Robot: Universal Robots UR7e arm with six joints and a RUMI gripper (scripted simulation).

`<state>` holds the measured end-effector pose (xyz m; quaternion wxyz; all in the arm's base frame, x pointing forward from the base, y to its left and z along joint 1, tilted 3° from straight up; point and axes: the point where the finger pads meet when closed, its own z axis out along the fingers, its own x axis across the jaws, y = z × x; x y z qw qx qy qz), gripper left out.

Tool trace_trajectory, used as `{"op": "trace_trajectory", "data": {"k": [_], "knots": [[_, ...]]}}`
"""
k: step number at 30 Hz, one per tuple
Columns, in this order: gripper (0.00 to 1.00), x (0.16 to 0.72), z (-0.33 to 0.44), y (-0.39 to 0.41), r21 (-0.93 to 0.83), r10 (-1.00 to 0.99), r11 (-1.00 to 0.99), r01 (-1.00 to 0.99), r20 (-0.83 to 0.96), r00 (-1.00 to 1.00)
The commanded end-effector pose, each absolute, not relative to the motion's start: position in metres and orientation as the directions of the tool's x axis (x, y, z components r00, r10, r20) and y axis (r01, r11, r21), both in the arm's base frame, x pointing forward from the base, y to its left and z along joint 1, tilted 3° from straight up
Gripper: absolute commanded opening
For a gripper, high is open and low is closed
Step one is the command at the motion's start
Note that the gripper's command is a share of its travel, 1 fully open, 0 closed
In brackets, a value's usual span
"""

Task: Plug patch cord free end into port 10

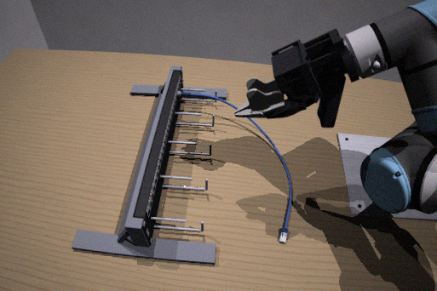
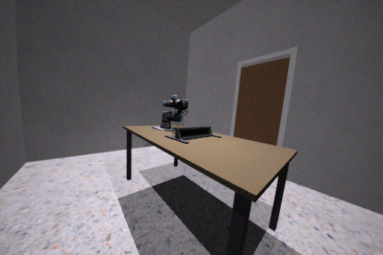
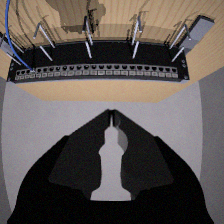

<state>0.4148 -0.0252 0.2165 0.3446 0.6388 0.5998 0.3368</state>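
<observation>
A grey rack (image 1: 152, 162) (image 2: 193, 132) (image 3: 100, 71) with a row of ports stands on the wooden table (image 1: 49, 140). A blue patch cord (image 1: 271, 145) (image 3: 9, 30) is plugged in near the rack's far end in the top view. It arcs over the table, and its free clear plug (image 1: 281, 236) lies flat on the wood, well apart from the rack. My gripper (image 1: 241, 112) (image 3: 111, 111) is shut with nothing between the fingers. It hovers above the cord's upper stretch, facing the rack, far from the free plug.
Thin metal cable-management bars (image 1: 186, 186) stick out of the rack towards the cord. The rack stands on two flat grey feet (image 1: 173, 251). My arm's grey base plate (image 1: 351, 170) is at the right. The table stands in a room with a door (image 2: 261, 101).
</observation>
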Motion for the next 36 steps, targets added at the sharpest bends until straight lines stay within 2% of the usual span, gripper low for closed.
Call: {"op": "trace_trajectory", "data": {"k": [1,36], "knots": [[0.00,0.416,0.216,-0.025,0.844,0.998,-0.043,0.534,0.016,0.054],[0.00,0.439,0.202,-0.026,0.845,0.998,-0.043,0.534,0.016,0.054]]}}
